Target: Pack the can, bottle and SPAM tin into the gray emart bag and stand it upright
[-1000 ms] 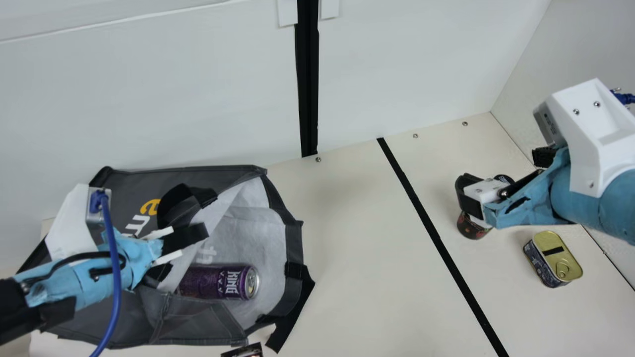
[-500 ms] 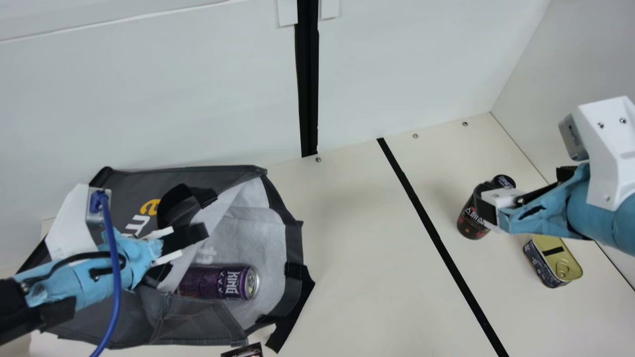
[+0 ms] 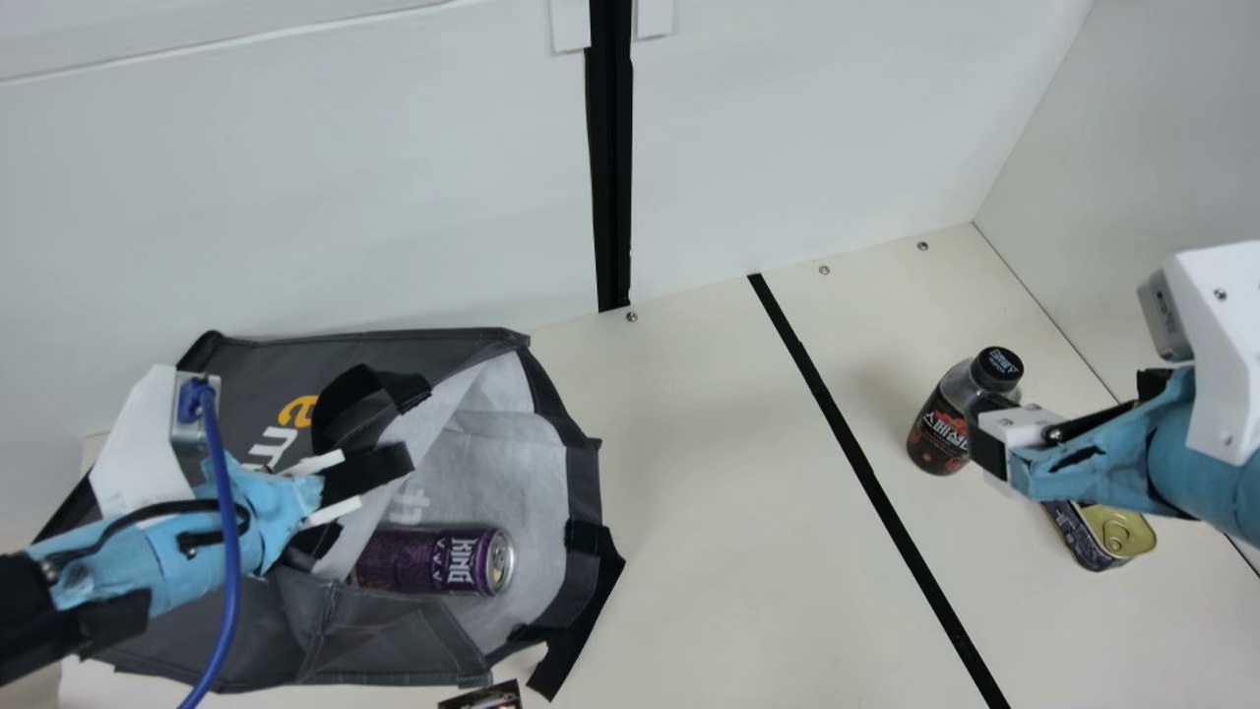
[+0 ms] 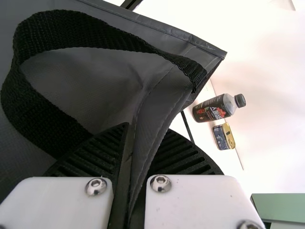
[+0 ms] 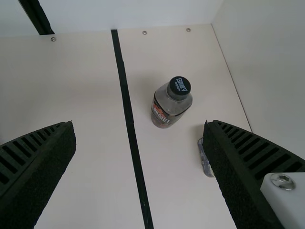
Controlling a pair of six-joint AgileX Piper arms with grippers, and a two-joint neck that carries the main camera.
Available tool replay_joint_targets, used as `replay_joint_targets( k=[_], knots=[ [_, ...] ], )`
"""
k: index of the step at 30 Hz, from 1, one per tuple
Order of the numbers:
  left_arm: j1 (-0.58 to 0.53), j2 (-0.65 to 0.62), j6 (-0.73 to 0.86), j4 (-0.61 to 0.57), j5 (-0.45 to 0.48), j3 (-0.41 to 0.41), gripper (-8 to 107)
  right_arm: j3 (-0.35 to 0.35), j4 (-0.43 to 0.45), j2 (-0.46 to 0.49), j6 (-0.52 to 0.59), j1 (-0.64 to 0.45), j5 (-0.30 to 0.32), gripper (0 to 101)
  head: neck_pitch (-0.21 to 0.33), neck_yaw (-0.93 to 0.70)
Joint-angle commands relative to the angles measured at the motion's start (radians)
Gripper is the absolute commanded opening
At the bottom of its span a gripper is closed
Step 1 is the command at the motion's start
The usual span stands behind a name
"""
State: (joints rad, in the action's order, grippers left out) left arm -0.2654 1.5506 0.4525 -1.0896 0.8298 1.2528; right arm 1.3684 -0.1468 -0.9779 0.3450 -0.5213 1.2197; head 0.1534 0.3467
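1. My left gripper (image 3: 394, 465): ribbed fingers (image 4: 100, 150) pinched nearly together, gripping; a thin gap runs between their inner faces.
2. Left wrist (image 3: 167, 542): blue wrap, right behind the gripper. White camera mount (image 3: 148, 433) sits over it; blue cable (image 3: 229, 551) loops down past it.
3. Left arm: enters main view at lower left, gripper end angled up and inward.
4. My right gripper (image 3: 984, 443): fingers (image 5: 238, 176) spread wide, nothing between the pads.
5. Right wrist (image 3: 1093, 463): blue wrap behind gripper, white housing (image 3: 1221, 345) above and behind.
6. Right arm: from main view's right edge, gripper end inward.
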Motion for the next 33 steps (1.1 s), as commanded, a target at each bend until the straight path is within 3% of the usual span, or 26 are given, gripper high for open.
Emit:
replay_joint_targets(
  k=[1,15,33],
  knots=[
    [0.000,0.000,0.000,0.000,0.000,0.000,-8,-0.005,0.001,0.004,-0.006,0.001,0.000,95,0.021,0.002],
    [0.000,0.000,0.000,0.000,0.000,0.000,-8,-0.011,0.017,0.010,-0.024,0.014,0.000,95,0.021,0.002],
    [0.000,0.000,0.000,0.000,0.000,0.000,-8,0.071,-0.024,-0.112,0.101,-0.113,0.000,95,0.021,0.002]
  ],
)
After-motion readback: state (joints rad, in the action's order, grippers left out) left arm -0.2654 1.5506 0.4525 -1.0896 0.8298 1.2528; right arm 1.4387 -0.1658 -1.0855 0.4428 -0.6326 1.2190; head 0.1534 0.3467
